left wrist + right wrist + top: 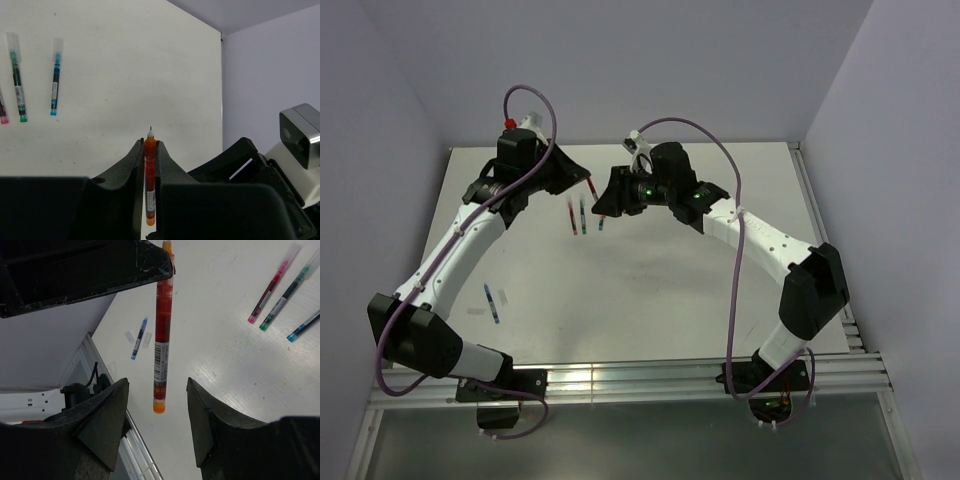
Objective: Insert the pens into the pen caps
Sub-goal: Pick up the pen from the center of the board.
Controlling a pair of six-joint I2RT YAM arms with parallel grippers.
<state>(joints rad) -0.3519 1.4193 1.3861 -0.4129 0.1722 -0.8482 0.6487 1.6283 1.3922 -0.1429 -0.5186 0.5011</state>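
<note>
My left gripper (pixel 582 180) is shut on a red pen (pixel 150 172), whose thin tip points out past the fingertips (pixel 137 150). It holds the pen in the air above the table. In the right wrist view the same red pen (pixel 162 330) hangs between the open jaws of my right gripper (pixel 157 385) without touching them. A pink pen (pixel 272 287), a green pen (pixel 285 295) and a blue pen (pixel 305 325) lie side by side on the table, each with a clear cap on one end. Another blue pen (pixel 139 332) lies apart, with two small clear caps (pixel 147 340) beside it.
The white table (pixel 650 290) has a slotted metal rail (pixel 720 375) along its near edge and walls on three sides. The lone blue pen (pixel 492 303) lies near the left arm's forearm. The right arm's wrist camera (pixel 300 135) is close on the right.
</note>
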